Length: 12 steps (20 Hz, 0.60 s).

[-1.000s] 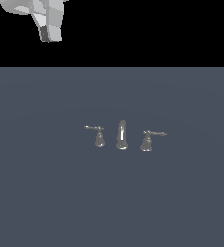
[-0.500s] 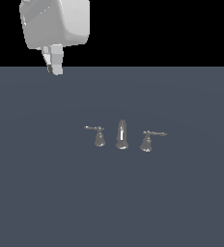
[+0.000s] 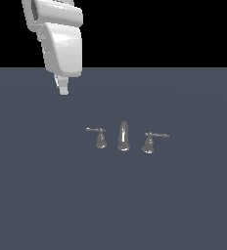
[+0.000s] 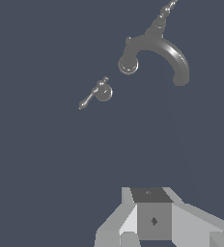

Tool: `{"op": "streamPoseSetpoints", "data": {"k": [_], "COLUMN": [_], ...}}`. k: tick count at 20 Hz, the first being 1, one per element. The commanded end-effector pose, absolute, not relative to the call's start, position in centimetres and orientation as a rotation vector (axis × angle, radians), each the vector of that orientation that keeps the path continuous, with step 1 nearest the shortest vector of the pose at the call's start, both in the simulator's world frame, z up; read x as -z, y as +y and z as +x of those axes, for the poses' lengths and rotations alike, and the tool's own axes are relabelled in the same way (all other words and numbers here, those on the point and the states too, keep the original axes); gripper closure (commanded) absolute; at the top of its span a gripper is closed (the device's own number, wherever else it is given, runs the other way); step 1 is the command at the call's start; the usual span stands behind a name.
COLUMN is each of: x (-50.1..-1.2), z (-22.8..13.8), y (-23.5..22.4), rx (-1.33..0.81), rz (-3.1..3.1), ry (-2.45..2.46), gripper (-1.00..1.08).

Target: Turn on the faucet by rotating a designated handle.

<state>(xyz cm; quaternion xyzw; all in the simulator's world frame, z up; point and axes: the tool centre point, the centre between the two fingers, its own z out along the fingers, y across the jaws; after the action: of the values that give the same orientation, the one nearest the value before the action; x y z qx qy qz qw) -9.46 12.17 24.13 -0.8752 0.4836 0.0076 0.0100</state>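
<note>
The chrome faucet (image 3: pixel 124 136) stands small in the middle of the dark grey surface, its curved spout (image 4: pixel 160 50) upright between two levers. The handle (image 3: pixel 100 137) with the slim base is on the exterior view's left of the spout, its thin bar pointing further left; the wrist view shows it too, the handle (image 4: pixel 98 93) lying nearest the fingers. A wider-based lever (image 3: pixel 149 142) sits on the other side. My gripper (image 3: pixel 63 89) hangs above and well to the exterior view's left of the handle, apart from it. Its fingers (image 4: pixel 151 219) look shut, with nothing held.
The dark grey surface (image 3: pixel 184 205) spreads flat around the faucet. The white arm body (image 3: pixel 61 46) fills the upper part of the exterior view's left side. No other objects are in view.
The arm has come down and shifted slightly toward the exterior view's right, bringing the fingertips lower over the surface. The faucet and both levers have not moved.
</note>
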Motion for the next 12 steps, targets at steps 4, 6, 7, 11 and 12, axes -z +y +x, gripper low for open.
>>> {"op": "streamPoseSetpoints", "data": {"k": [4, 6, 7, 11, 12], "x": [-21.8, -20.9, -20.5, -18.7, -18.2], "z": [-7.3, -6.5, -6.1, -4.5, -4.1], "y": [12.3, 12.3, 12.3, 12.1, 12.0], "rx": [-0.021, -0.020, -0.019, -0.017, -0.016], "rz": [-2.651, -2.620, -2.604, -2.538, -2.521], "ry": [1.650, 1.699, 1.724, 1.824, 1.849], "gripper": [1.08, 1.08, 1.08, 1.08, 1.08]}}
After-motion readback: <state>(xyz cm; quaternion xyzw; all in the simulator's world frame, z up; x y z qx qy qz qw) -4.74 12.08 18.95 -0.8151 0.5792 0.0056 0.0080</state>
